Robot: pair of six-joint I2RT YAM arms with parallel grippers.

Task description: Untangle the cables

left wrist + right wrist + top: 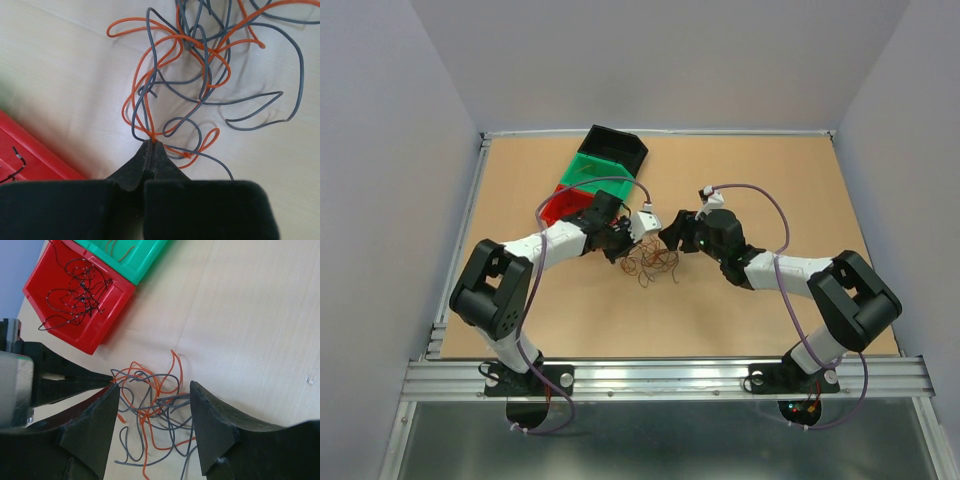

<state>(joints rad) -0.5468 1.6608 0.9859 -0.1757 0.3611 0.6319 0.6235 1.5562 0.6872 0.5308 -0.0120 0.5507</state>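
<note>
Much is left: the left end effector pinches an orange strand at its tips, while the right end effector stands open astride the knotted cables.

The tan surface carries the cables, a loose clump at its middle; red bin, green bin and black bin line up far left.

Your left arm and right arm are white with black joints, looping purple cables and black wedge fingers.
</note>
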